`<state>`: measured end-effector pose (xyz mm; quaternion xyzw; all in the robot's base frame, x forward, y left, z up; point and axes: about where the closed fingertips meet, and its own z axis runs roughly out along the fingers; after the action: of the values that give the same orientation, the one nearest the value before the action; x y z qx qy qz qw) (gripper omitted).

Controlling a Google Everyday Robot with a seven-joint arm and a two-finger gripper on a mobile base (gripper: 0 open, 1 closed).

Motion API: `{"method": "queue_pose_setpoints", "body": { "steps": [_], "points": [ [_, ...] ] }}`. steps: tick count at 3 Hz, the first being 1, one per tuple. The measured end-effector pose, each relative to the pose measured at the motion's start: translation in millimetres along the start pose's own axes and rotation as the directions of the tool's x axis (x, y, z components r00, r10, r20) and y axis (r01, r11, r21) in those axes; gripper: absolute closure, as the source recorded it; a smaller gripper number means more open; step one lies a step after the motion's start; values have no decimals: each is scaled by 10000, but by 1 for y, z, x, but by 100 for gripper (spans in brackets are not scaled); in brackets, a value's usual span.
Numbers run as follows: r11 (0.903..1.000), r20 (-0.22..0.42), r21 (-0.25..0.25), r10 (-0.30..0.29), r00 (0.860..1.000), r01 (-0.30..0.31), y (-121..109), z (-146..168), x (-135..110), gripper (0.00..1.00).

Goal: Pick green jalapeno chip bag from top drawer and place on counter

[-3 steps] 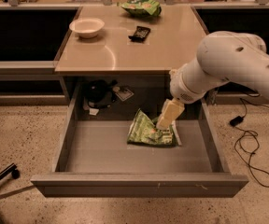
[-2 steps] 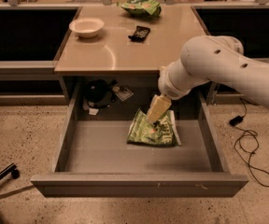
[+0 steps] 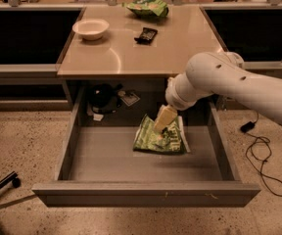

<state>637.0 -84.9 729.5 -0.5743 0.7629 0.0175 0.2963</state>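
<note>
Pincer at the bag in the drawer

Camera view: our pincer (image 3: 162, 123) meets the green jalapeno chip bag (image 3: 155, 140), flat just beneath it on the top drawer (image 3: 106, 155) floor; open or closed, we cannot tell. Flat, slick foil may slip on lifting. Our arm (image 3: 239, 82) slants down over the drawer's side wall, the counter (image 3: 131, 48) above the pincer.

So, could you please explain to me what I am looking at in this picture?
It is one camera view, looking down at an open drawer from the front. The thick white tube on the right is a robot arm. Its yellowish tool hangs over a flat, crumpled green foil chip bag lying in the wide grey metal drawer. On the glossy beige counter above stand a white bowl, a puffier green bag and a small black object. Nothing is lifted yet.
</note>
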Motion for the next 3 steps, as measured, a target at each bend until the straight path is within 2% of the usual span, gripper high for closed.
{"method": "queue_pose_setpoints", "body": {
  "steps": [2, 3],
  "points": [
    [9981, -203, -334, 511, 9985, -517, 18, 25, 36, 0],
    [9950, -348, -841, 520, 9980, -548, 35, 45, 48, 0]
  ]
}}
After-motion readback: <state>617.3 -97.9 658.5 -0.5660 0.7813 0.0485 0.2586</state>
